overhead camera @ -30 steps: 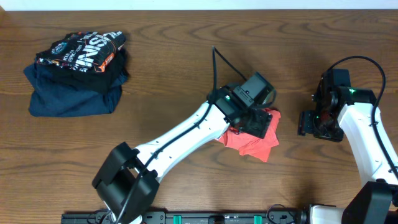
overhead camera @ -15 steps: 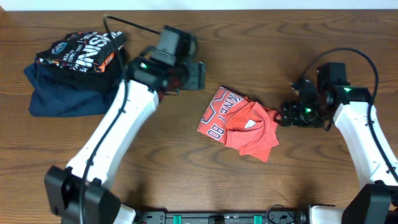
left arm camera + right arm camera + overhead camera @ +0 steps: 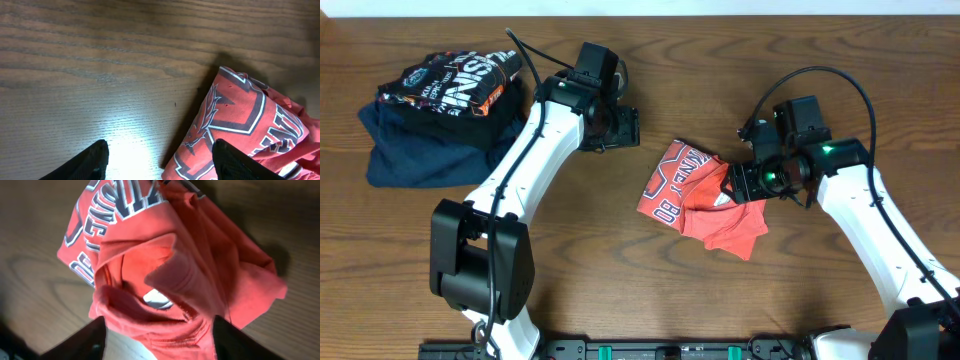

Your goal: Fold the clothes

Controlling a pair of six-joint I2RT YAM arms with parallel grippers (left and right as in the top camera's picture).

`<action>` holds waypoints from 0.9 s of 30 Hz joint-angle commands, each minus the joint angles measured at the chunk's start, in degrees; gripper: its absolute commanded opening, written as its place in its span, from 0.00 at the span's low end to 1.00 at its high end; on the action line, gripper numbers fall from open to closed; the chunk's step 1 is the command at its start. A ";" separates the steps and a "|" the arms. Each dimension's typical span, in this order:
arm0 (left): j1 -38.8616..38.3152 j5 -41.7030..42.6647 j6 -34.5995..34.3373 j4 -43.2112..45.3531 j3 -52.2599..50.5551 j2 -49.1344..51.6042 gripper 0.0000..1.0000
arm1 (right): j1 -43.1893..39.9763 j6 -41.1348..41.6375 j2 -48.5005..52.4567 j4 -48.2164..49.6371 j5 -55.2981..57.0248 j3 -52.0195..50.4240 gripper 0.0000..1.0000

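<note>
Dark wooden tabletop (image 3: 620,270) filled the scene. The coral-red T-shirt (image 3: 705,205) lay on it in a rumpled heap, with lettering showing on its one flat panel, directly beneath the right gripper (image 3: 741,184). That gripper's fingers stood wide apart over loose folds and the neck opening, and I could see nothing pinched between them. The left gripper (image 3: 623,128) was spread wide too and empty, with bare wood below it and the shirt's printed edge just ahead, off to one side.

To my eye the step in hand was spreading the shirt flat. Doing it well would mean the right gripper taking a single layer at an outer edge rather than biting the bunched middle. The left would take the printed edge, so the cloth could be drawn out between them.

To the left of the left gripper, well apart from it, a black shirt (image 3: 450,80) sat on a navy garment (image 3: 430,160). No box, basket or bin was in sight.
</note>
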 commanded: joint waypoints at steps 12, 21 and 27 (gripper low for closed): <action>-0.02 0.79 0.92 -0.85 0.09 0.02 0.69 | 4.66 12.72 -1.07 3.08 1.95 1.11 0.59; 0.00 0.79 0.92 -1.55 0.09 0.02 0.68 | 5.77 24.72 -1.07 1.73 8.28 1.07 0.49; -0.02 0.76 0.92 -1.53 0.09 0.02 0.68 | 7.65 28.33 -1.05 1.60 11.43 1.01 0.48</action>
